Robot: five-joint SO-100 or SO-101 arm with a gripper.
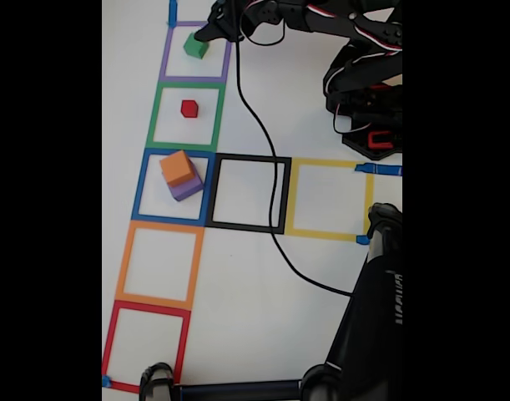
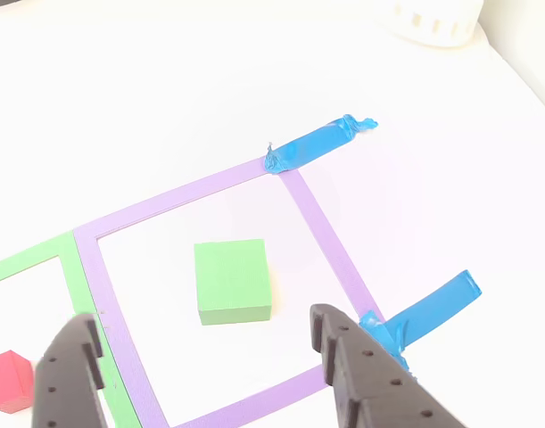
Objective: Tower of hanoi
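The arm's jaws (image 2: 205, 343) stand spread wide and pinch nothing. In the other view the two dark fingers (image 2: 361, 374) rise from the bottom edge, one at the left and one right of centre, and the green block (image 2: 233, 280) lies flat on the white desk (image 2: 165, 107) in the gap above them, nearer the right finger and touching neither.

The block sits inside the purple taped square (image 2: 321, 227), well apart from its tape on every side. Two pieces of blue tape (image 2: 312, 144) mark the square's right corners in that view.

In the fixed view the jaws (image 1: 206, 33) hang over the top square of the column, just beside the green block (image 1: 195, 45). Below it, a small red block (image 1: 189, 109) lies in the green square (image 1: 154, 114). In the blue square (image 1: 139, 185) beneath that, an orange block (image 1: 176, 167) rests on a purple block (image 1: 188, 189), the stack turned slightly. A black cable (image 1: 263, 142) trails across the black square (image 1: 284, 196); the yellow square (image 1: 321, 164) lies to its right.
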